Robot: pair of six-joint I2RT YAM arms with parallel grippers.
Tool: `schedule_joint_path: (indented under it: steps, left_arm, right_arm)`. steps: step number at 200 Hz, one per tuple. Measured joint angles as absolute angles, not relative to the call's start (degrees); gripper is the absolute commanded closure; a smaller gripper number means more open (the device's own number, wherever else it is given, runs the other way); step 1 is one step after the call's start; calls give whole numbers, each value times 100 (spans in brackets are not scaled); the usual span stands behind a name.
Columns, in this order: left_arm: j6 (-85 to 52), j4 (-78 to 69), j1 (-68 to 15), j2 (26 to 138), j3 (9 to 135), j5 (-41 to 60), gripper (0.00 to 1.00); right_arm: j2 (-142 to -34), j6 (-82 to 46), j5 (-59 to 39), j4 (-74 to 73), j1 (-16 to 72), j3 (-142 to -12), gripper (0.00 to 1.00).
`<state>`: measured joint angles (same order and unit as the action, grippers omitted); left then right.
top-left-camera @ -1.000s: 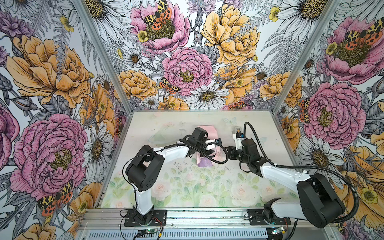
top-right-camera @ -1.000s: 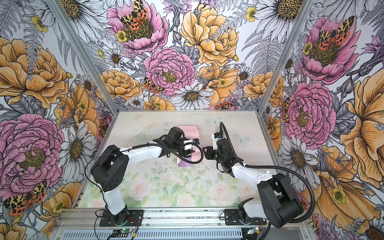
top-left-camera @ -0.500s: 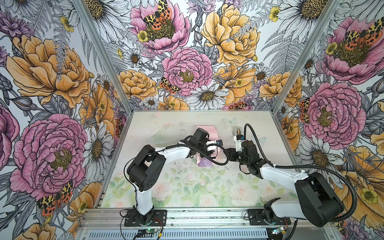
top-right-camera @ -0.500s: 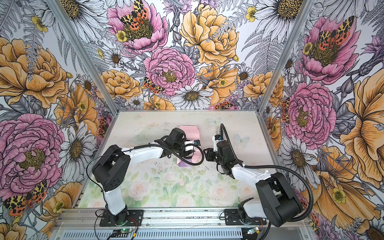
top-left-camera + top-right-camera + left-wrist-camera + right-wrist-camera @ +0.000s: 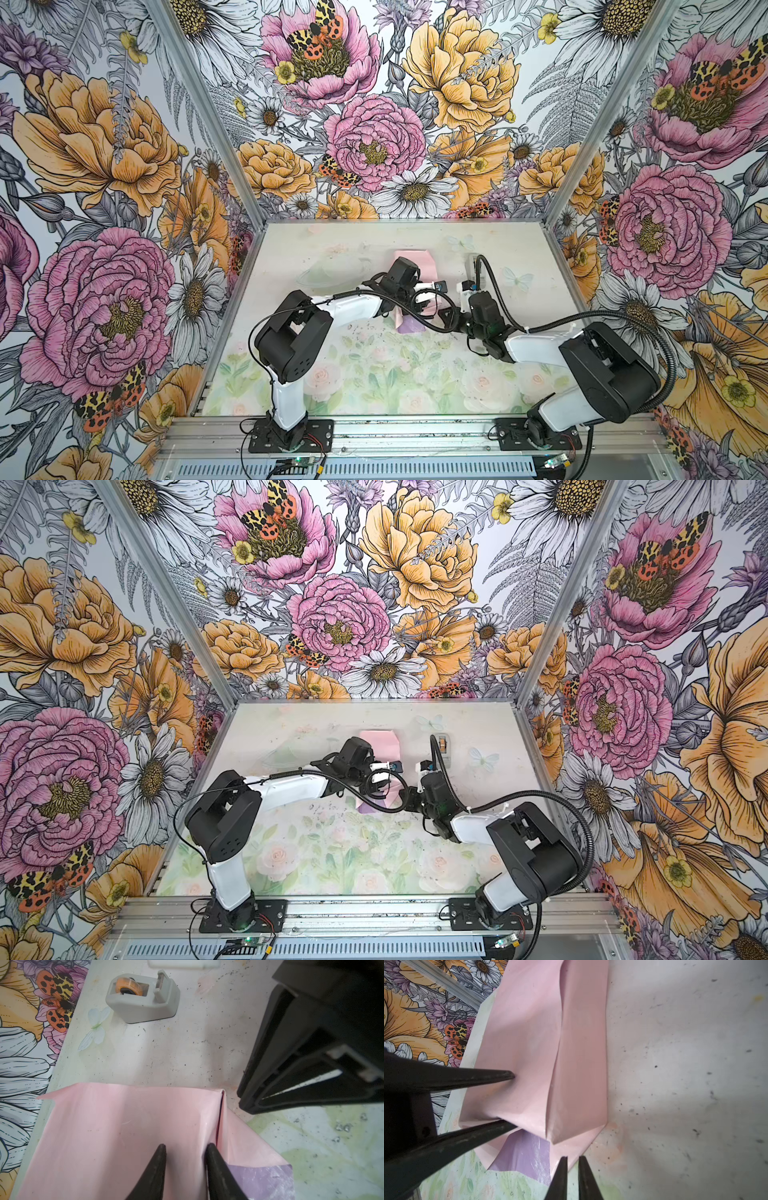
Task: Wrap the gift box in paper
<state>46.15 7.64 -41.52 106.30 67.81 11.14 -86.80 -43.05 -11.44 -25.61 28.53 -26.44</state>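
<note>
left gripper (image 5: 185, 1147) spread, pressing paper (image 5: 525, 1043) top; right gripper (image 5: 572, 1158) nearly pressed together, flap (image 5: 579, 1145) right at its tips, pinch unclear

No readable text, labels, brands or numbers in any view. Tape dispenser (image 5: 143, 999) shell is plain grey, no logo. Paper (image 5: 124, 1136) is unprinted pink and lilac. Wall print (image 5: 374, 137) shows only flowers and moths.
</note>
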Motion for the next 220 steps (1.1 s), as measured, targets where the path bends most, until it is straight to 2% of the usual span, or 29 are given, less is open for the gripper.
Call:
schedule_joint_path:
  steps: [12, 34, 76, 98, 123, 156, 184, 220]
  left_arm:
    - [4609, 738, -4152, 10626, 6757, 1100, 57]
    - [4418, 611, -4152, 10460, 6543, 1096, 55]
    - [3413, 123, -4145, 9491, 5996, 897, 55]
    - [2639, -36, -4095, 8895, 5833, 543, 58]
    - [1710, 27, -3966, 8468, 5673, 86, 61]
    - [580, 336, -3780, 8302, 5105, -438, 70]
    - [10, 464, -3647, 8298, 4327, -517, 80]
    - [-421, 307, -3636, 8399, 3817, -274, 84]
  right_arm:
    - [-8702, -4316, -1111, -2620, 2869, -2644, 86]
    - [-8661, -4313, -1017, -2609, 2869, -2644, 77]
    - [-7752, -4040, -725, -1800, 2867, -2700, 61]
    - [-7356, -3800, -607, -1107, 2840, -3020, 57]
    - [-7310, -3474, -563, -416, 2814, -3518, 58]
    - [-7446, -3122, -716, 62, 2814, -3951, 69]
    - [-7802, -2884, -937, 228, 2816, -4322, 77]
    - [-8322, -2655, -1181, 366, 2821, -4792, 82]
